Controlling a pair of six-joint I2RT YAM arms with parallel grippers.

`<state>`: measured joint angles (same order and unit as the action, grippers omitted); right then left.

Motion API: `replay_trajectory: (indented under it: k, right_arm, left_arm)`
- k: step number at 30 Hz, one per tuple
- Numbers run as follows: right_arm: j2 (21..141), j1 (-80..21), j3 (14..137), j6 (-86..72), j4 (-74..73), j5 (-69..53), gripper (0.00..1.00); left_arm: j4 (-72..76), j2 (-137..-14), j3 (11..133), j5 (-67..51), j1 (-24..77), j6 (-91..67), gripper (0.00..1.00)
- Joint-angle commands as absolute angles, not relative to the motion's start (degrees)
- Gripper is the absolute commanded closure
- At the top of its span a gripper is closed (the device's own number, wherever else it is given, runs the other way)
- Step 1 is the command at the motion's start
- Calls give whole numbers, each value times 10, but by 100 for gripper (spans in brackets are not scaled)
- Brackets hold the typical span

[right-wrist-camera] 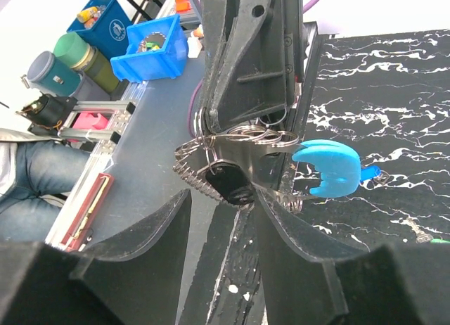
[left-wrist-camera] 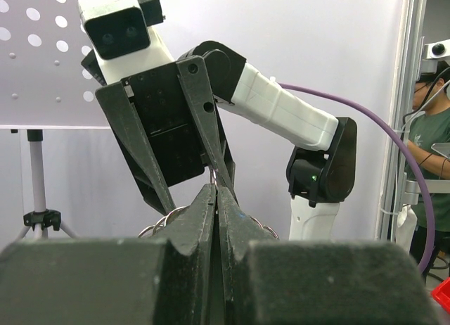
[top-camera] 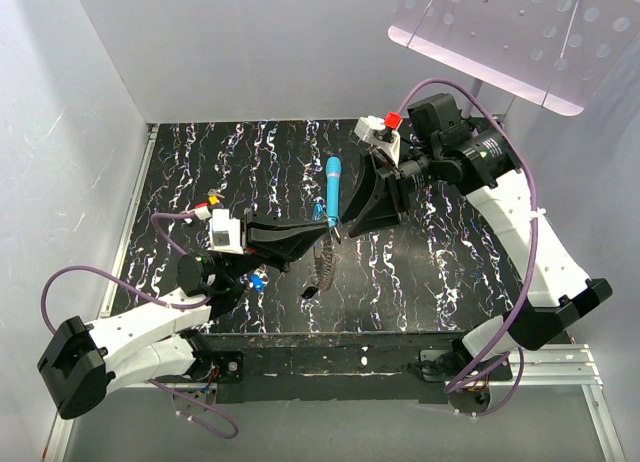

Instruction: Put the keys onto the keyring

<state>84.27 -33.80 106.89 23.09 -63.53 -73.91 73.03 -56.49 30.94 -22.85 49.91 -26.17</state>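
Observation:
My left gripper (top-camera: pixel 330 232) is shut on the keyring (top-camera: pixel 322 265), which hangs from its tips above the black marbled table (top-camera: pixel 440 272). In the right wrist view the keyring (right-wrist-camera: pixel 246 135) shows metal rings, a coiled chain, a black tag and a bright blue curved piece (right-wrist-camera: pixel 327 167). My right gripper (right-wrist-camera: pixel 221 193) is open, its fingers by the rings, tip to tip with the left gripper (left-wrist-camera: pixel 216 188). The right gripper also shows in the top view (top-camera: pixel 345 225). A blue key (top-camera: pixel 258 279) and a yellow and green key cluster (top-camera: pixel 212 196) lie by the left arm.
A bright blue stick shape (top-camera: pixel 332 187) runs back from where the grippers meet. White walls close in the table on three sides. A perforated panel (top-camera: pixel 500 32) hangs at the back right. A black rail (top-camera: pixel 330 352) runs along the near edge.

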Motion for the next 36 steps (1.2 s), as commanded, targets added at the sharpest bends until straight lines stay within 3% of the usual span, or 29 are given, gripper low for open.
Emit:
replay_trajectory:
  k: [1,15,23,36]
  right_arm:
    - [846,-340,1099,191,-599,-748,52]
    - [850,-359,1083,147,-563,-747,59]
    - [844,-359,1064,121,-541,-769,99]
    - [827,-359,975,-30,-422,-830,99]
  left_arm:
    - [744,-557,321,-213,501,-262,100]
    - [751,-563,321,-213,500,-265,100]
    - [751,-563,318,-211,500,-265,100]
    - [741,-544,321,-233,500,-258,100]
